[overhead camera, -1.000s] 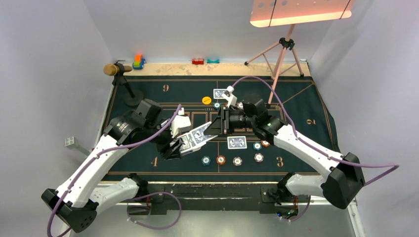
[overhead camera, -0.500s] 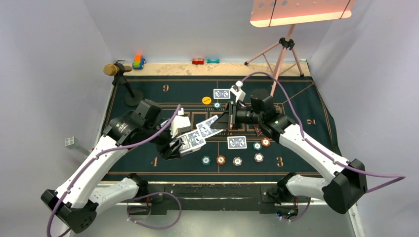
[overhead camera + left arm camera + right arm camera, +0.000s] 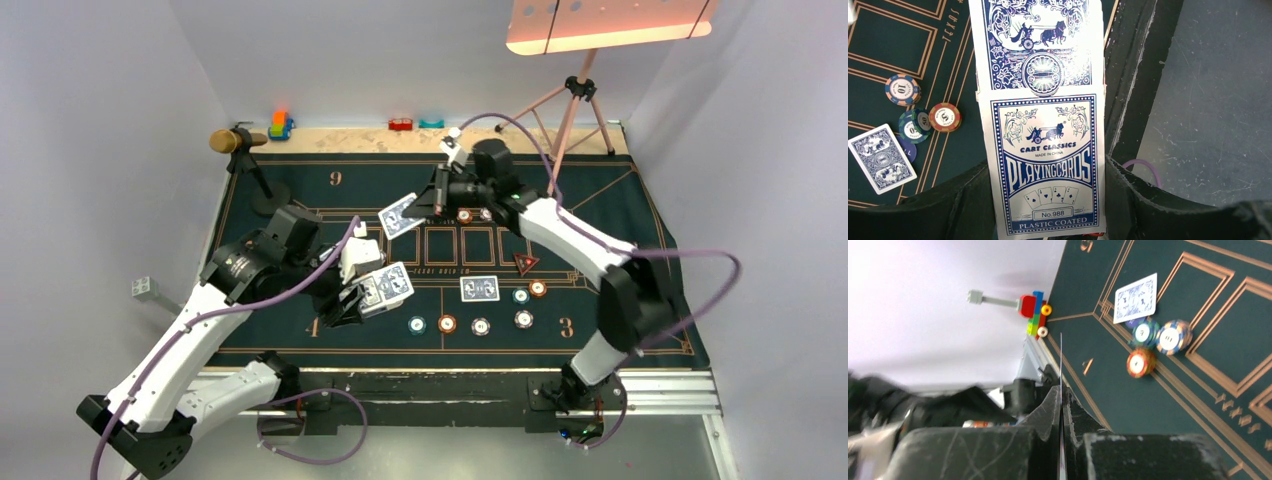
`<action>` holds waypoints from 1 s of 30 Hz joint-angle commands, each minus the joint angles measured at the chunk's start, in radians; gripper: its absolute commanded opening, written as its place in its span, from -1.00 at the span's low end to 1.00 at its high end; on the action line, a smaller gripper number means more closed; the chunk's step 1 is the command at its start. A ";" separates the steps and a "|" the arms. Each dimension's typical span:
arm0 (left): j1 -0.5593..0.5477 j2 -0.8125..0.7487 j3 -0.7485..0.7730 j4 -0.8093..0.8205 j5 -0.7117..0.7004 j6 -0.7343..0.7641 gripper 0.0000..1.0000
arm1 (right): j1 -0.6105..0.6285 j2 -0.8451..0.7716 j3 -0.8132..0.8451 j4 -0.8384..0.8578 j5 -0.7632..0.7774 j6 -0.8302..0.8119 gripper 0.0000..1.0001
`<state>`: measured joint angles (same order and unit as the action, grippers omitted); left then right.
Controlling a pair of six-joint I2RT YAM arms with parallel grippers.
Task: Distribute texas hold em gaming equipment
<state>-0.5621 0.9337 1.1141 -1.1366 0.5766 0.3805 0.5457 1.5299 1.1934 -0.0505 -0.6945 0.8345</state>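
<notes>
My left gripper (image 3: 368,295) is shut on a blue and white pack of playing cards (image 3: 1048,165), held above the mat's near left part; a blue-backed card (image 3: 1038,45) sticks out of its top. My right gripper (image 3: 432,203) is shut on a single playing card (image 3: 399,215), held in the air over the far middle of the mat and seen edge-on (image 3: 1061,365) between the pressed fingers (image 3: 1048,410). Another card (image 3: 479,288) lies face down near several chips (image 3: 447,323) and a red triangle (image 3: 525,263). In the right wrist view a card (image 3: 1135,297) lies beside three chips (image 3: 1173,336).
The dark green mat (image 3: 300,180) covers the table. A microphone on a round stand (image 3: 268,195) is at the far left. A pink tripod (image 3: 575,100) stands far right. Small toys (image 3: 281,124) (image 3: 401,124) sit along the back edge.
My right gripper closed on a card at the pack, drew it out and carried it toward the far middle of the mat. The left arm with the pack has barely moved.
</notes>
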 commanded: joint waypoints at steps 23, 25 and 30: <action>0.006 -0.046 -0.006 0.014 0.044 -0.016 -0.57 | 0.195 0.990 0.853 0.055 -0.007 0.094 -0.46; 0.006 -0.048 -0.008 0.017 0.044 -0.018 -0.57 | 0.195 0.982 0.852 0.017 0.011 0.073 -0.22; 0.006 -0.049 -0.010 0.018 0.046 -0.019 -0.57 | 0.194 0.918 0.848 -0.068 0.040 0.005 0.14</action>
<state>-0.5621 0.8989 1.1137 -1.1427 0.5884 0.3767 0.7437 2.5389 1.9968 -0.0513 -0.6891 0.9081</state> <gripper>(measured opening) 0.696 0.535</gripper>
